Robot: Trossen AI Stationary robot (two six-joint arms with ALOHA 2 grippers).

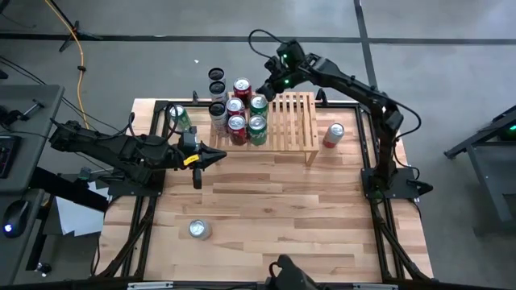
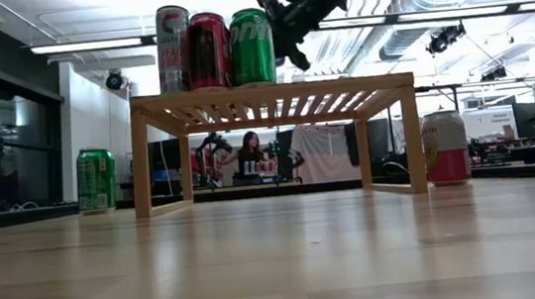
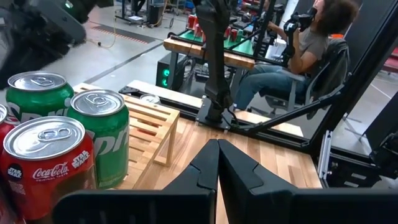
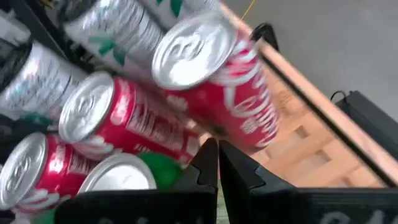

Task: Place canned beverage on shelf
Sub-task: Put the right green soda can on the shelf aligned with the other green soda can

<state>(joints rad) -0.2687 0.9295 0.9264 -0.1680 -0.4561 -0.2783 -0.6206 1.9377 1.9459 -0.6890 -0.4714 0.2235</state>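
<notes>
The shelf (image 1: 292, 122) stood near the far edge of the desk (image 1: 274, 209). A bunch of cans (image 1: 242, 117) was packed on its left end, and the rest of the slatted top was bare. The right tool (image 1: 272, 87) hung just over those cans with its fingers shut and nothing in them. The left tool (image 1: 218, 157) waited high over the desk, just in front of the shelf, also shut and holding nothing.

Three cans were not on the shelf: a pink can (image 1: 333, 134) beside its right end, a green can (image 1: 180, 118) off to its left, and a silver-topped can (image 1: 199, 229) alone near the front of the desk.

The cans on the shelf stood very tight together. If the right tool dropped or swung sideways, it could bump them, and one might tip and knock the others off the edge.

One red can (image 3: 46, 165) said "Coca-Cola" and "Star Wars". The green can next to it (image 3: 102, 140) probably said "Sprite", but only part of the word showed.
</notes>
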